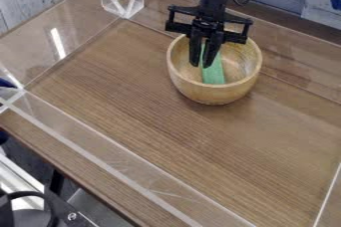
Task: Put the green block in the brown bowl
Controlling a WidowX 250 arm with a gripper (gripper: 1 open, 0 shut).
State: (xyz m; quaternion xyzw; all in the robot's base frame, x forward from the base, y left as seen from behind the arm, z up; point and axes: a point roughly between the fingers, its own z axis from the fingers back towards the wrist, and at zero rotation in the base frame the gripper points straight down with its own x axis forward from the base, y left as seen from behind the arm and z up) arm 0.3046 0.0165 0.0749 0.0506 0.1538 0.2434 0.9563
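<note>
The brown bowl [188, 86] stands on the wooden table, right of centre and toward the back. Inside it the green block [214, 76] leans against the bowl's inner wall. My gripper [202, 60] points steeply down into the bowl, its black fingers close together but not shut, just above and left of the block. The fingertips hide the block's upper end. I cannot tell whether they touch it.
Low clear acrylic walls [54, 121] fence the wooden tabletop [120, 102] on the left and front. A small clear plastic stand [123, 0] sits at the back left corner. Blue and white items lie beyond the back right edge.
</note>
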